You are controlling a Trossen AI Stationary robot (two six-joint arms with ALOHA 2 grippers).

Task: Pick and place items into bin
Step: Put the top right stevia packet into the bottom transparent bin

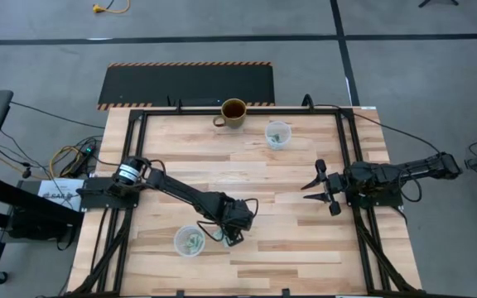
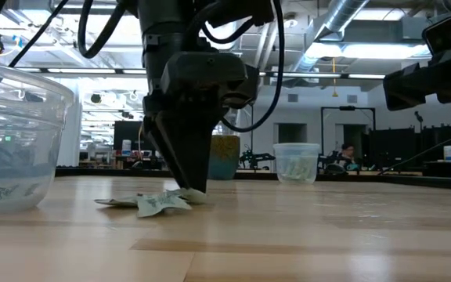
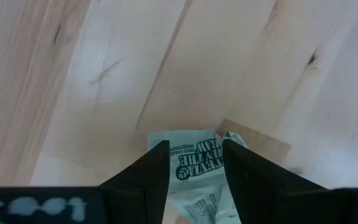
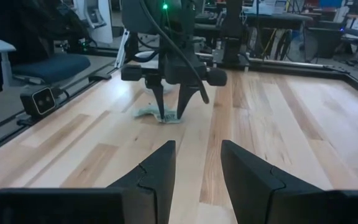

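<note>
Near the front of the counter [image 1: 305, 248], a clear cup [image 1: 189, 241] already holds a few mint-green pieces, so some of the work looks done. Just to its right the left gripper [image 1: 235, 234] stands tip-down over a wrapped piece [image 3: 199, 163] lying flat on the wood, jaws spread either side, nothing grasped yet. The right gripper [image 1: 322, 189] waits mid-right, jaws parted and empty. Farther back stand a second clear cup [image 1: 277, 134] with pieces still inside and a mug [image 1: 233, 112].
</note>
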